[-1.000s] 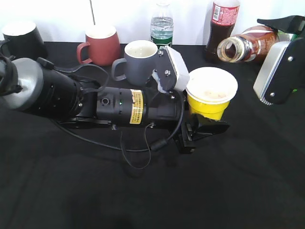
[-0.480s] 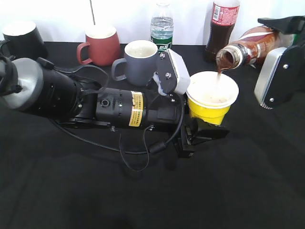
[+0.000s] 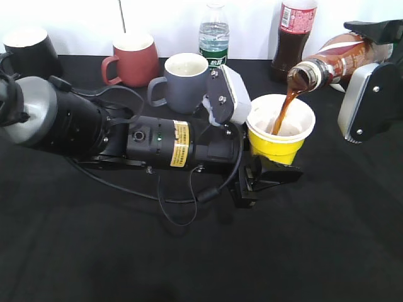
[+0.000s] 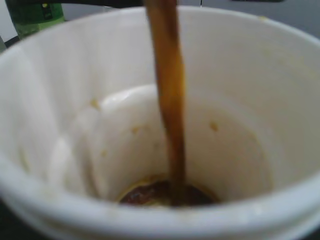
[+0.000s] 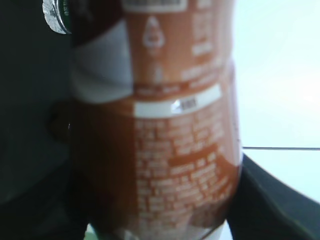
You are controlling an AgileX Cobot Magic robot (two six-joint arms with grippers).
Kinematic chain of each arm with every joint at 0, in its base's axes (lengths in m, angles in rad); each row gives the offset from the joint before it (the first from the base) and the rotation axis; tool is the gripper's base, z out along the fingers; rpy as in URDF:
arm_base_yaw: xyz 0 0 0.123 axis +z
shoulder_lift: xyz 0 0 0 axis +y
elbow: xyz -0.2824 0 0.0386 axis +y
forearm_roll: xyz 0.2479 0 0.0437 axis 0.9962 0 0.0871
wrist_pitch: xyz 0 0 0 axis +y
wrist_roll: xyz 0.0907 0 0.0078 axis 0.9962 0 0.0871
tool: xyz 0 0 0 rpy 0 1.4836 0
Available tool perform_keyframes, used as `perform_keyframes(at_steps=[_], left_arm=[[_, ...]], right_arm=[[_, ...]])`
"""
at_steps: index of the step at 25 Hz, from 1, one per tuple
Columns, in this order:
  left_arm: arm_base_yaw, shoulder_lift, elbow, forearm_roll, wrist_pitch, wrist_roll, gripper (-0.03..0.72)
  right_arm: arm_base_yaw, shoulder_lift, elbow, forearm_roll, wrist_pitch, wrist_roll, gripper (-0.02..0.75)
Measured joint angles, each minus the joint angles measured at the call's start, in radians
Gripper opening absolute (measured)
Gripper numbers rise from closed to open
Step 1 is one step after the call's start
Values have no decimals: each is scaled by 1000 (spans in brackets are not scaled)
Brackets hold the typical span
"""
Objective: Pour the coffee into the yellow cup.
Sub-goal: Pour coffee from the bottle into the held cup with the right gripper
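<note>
The yellow cup point(image 3: 280, 129) is held up above the table with its white inside showing, and my left gripper point(image 3: 267, 165) is shut on it near its base. In the left wrist view the cup's inside point(image 4: 125, 120) fills the frame, with a brown stream falling into a small brown pool at the bottom. My right gripper point(image 3: 378, 38) is shut on the coffee bottle point(image 3: 330, 60) and holds it tilted, mouth down-left, above the cup's rim. Coffee streams from its mouth into the cup. The bottle's orange label point(image 5: 170, 150) fills the right wrist view.
Along the back stand a black mug point(image 3: 28, 50), a red mug point(image 3: 133, 58), a grey mug point(image 3: 182, 80), a green-labelled water bottle point(image 3: 214, 31) and a red-labelled cola bottle point(image 3: 293, 34). My left arm lies across the black table point(image 3: 189, 251).
The coffee bottle has tipped further, from about level to mouth down. The stream went from nothing, to a short trickle, to a full flow into the cup. The left arm holds still.
</note>
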Motion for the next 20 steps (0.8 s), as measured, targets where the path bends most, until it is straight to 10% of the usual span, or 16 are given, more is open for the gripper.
perform_keyframes(at_steps=[20], left_arm=[[0, 0, 0, 0, 2, 0, 449]], right_arm=[[0, 0, 0, 1, 0, -71, 543]])
